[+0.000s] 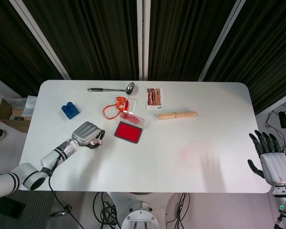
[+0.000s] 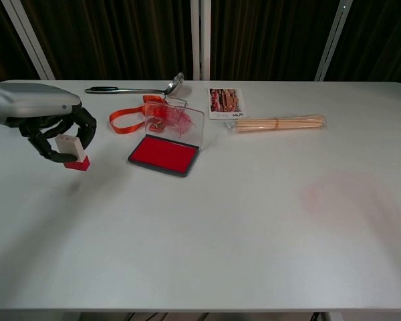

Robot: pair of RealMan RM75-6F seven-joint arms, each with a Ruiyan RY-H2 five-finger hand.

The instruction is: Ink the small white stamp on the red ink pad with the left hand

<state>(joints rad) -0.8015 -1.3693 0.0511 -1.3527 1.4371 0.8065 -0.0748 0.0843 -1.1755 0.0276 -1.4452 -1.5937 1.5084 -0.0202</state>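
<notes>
I have the left hand (image 2: 50, 130) low over the left part of the surface (image 2: 254, 227), well apart from the red ink pad (image 2: 164, 154), with its fingers (image 2: 82, 124) curled around the small white stamp (image 2: 71, 150). The stamp is held upright in that grip, white body on top and red base downward; in the chest view the base looks to be at or just above the surface, and I cannot tell whether it touches. The ink pad lies open near the middle of the surface, its clear lid (image 2: 182, 124) tilted up at the far edge, with an orange ribbon (image 2: 128, 117) just behind it and a ladle (image 2: 135, 87) further back. From the red colour on the base I judge that it already carries ink, but I cannot confirm even coverage. If re-inking is required, I would hold the base level, bring the stamp over the centre of the red area, and lower it straight down, keeping clear of the raised lid. I would press lightly and lift vertically; a tilted or sliding contact could load one edge only or push the pad across the surface. The right hand (image 1: 271, 160) is at the near right edge, away from the work, holding nothing with its fingers (image 1: 266, 141) spread. The blue block (image 1: 70, 110), card (image 1: 155, 96) and bundle of sticks (image 1: 176, 114) lie outside the working path.
</notes>
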